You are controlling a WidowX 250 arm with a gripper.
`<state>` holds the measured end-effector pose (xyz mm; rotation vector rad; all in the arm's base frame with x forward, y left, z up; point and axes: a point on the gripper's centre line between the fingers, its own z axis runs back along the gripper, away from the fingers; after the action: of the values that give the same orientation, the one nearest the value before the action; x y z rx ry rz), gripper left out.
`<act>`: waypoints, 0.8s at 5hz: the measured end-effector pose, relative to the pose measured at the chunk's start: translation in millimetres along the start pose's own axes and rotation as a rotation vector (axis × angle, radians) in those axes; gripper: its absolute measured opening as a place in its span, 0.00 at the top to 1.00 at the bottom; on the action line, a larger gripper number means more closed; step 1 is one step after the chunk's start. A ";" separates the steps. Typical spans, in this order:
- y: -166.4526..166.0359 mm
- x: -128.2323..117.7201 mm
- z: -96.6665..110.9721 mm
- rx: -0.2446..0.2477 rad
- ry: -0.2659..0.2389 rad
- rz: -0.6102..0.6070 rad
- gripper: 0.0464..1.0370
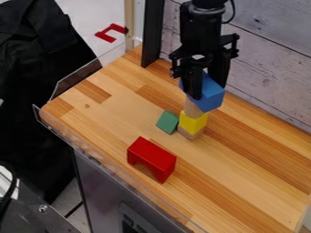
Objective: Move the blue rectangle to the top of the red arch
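One red arch [152, 157] stands apart from one part-open gripper [207, 91] clasping one blue block [213, 100].

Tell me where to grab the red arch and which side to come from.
From straight above, I'd grip the upper part of the red arch near its middle, across its shorter width: it stands on its legs, its flat top is uncovered, and it looks longer than deep.

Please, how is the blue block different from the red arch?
The blue block is up in the gripper, while the red arch rests on the wooden table. The blue block shows flat faces; the red arch has a curved cut-out underneath. Each has one plain colour.
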<state>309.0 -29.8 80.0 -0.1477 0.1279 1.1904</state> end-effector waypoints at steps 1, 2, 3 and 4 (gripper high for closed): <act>0.3 0.8 0.8 -0.009 0.016 0.005 0.48; 6.0 2.7 15.1 -0.044 0.000 0.036 0.48; 15.0 14.0 30.1 -0.113 -0.028 0.142 0.48; 31.3 21.6 37.1 -0.148 -0.062 0.255 0.48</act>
<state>288.6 8.1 111.2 -0.2292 0.0029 1.4584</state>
